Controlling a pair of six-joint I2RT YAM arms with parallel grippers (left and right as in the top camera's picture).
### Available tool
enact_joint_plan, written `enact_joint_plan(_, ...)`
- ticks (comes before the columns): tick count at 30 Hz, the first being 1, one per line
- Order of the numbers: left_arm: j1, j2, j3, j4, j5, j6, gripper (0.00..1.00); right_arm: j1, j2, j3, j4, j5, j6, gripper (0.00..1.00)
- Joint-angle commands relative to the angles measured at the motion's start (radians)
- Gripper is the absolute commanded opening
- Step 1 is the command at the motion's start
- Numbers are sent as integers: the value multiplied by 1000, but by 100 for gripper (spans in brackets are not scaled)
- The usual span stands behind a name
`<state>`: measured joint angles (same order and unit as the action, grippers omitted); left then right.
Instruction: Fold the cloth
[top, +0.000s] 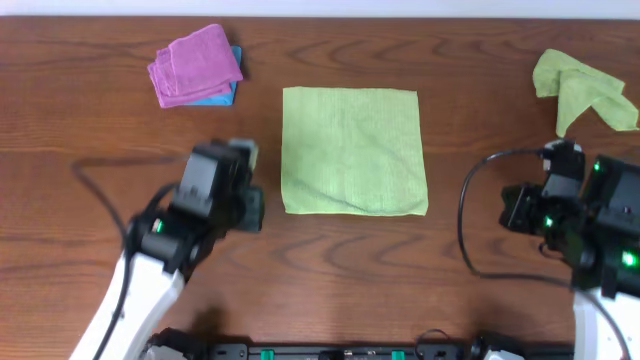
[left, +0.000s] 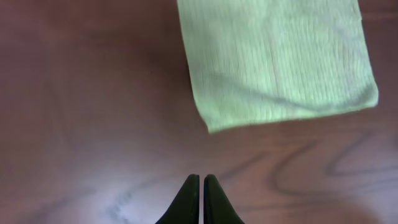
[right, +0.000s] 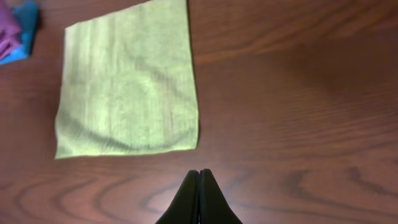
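Note:
A light green cloth lies flat and square on the wooden table near the middle. It also shows in the left wrist view and in the right wrist view. My left gripper is shut and empty, above bare wood just left of the cloth's near left corner. My right gripper is shut and empty, above bare wood off the cloth's near right corner. In the overhead view the left arm is left of the cloth and the right arm is well to its right.
A folded pink cloth lies on a blue cloth at the back left. A crumpled green cloth lies at the back right. Black cables trail near both arms.

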<state>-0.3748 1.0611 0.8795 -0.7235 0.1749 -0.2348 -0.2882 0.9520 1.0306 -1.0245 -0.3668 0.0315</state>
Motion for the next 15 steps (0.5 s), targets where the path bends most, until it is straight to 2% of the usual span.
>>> enact_joint_plan(1, 3, -111, -99, -5, 75, -107, 6, 9, -85, -20, -26, -19, -26, 1)
enact_joint_plan(9, 2, -340, -223, -109, 77, -122, 6, 107, -288, -67, -59, -2, 9, 1)
enact_joint_plan(12, 2, -356, -276, -47, 79, -145, 6, 115, -298, -72, -70, -14, 118, 1)
enact_joint_plan(15, 2, -336, -328, 72, 117, -174, 6, 115, -298, -92, -56, -80, 129, 2)
